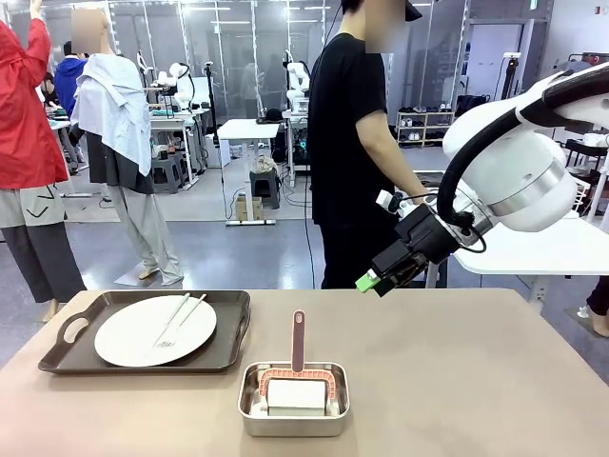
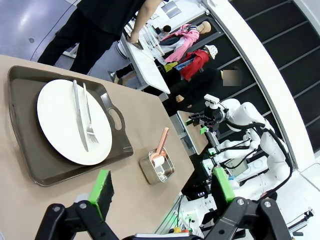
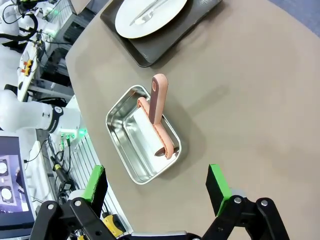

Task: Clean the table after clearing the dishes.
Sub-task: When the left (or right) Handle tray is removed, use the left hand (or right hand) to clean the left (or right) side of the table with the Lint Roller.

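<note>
**One tray of dishes on the desk, both robot hands spread and empty**

On the desk (image 1: pixel 457 362) a dark tray (image 1: pixel 234 316) sits at the robot's left, carrying a white plate (image 1: pixel 128 341) with a fork and knife (image 1: pixel 177 320) across it. The clearing step looks unfinished. The right hand (image 1: pixel 374 276) hovers over the desk's far edge with its pads wide apart, gripping nothing. The left hand (image 2: pixel 161 189) hangs off to the left of the tray, equally spread. A steel pan (image 1: pixel 249 419) near the front edge holds a pink-handled roller (image 1: pixel 298 343). The next move probably calls for gripping the tray by a handle and keeping it level so the cutlery doesn't slide. The roller would come after that.
</note>
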`<action>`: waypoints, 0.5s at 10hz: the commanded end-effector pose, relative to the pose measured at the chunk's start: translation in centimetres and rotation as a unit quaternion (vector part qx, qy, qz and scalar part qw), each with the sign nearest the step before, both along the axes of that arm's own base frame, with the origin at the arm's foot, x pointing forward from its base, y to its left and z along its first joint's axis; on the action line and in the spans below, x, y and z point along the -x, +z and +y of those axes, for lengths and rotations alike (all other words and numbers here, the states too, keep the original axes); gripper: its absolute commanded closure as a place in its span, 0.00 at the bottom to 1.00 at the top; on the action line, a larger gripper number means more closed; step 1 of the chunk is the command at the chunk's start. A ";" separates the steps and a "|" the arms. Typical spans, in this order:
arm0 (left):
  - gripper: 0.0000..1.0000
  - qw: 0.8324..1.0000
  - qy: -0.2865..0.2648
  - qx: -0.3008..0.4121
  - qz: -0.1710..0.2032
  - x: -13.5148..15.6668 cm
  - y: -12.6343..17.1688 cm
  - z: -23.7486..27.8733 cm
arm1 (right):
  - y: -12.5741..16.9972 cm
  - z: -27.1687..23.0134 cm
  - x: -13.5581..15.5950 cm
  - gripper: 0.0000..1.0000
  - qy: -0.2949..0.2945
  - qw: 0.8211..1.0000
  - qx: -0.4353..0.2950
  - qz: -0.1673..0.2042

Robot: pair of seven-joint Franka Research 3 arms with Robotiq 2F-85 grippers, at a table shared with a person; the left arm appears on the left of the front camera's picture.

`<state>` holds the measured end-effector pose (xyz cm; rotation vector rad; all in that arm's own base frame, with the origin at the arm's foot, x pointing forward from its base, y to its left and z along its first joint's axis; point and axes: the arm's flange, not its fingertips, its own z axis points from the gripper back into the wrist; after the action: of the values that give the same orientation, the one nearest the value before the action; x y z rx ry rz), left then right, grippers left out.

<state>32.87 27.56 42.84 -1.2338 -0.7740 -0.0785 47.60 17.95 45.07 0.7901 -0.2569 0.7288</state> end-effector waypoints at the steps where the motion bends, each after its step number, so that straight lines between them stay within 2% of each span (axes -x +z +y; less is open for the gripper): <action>1: 0.00 1.000 0.001 0.001 -0.001 0.2 0.1 0.1 | 0.3 0.1 0.2 0.00 -0.001 1.000 -0.002 0.009; 4: 0.00 1.000 0.001 0.001 -0.001 0.2 0.1 0.1 | 0.0 -0.1 0.0 0.00 0.001 1.000 -0.001 0.002; 5: 0.00 1.000 0.001 0.001 -0.001 0.2 0.1 0.1 | 0.4 2.2 -1.8 0.00 0.054 0.998 0.016 -0.014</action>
<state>32.89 27.54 42.84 -1.2340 -0.7738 -0.0789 47.80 18.31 45.15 0.7851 -0.2488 0.7526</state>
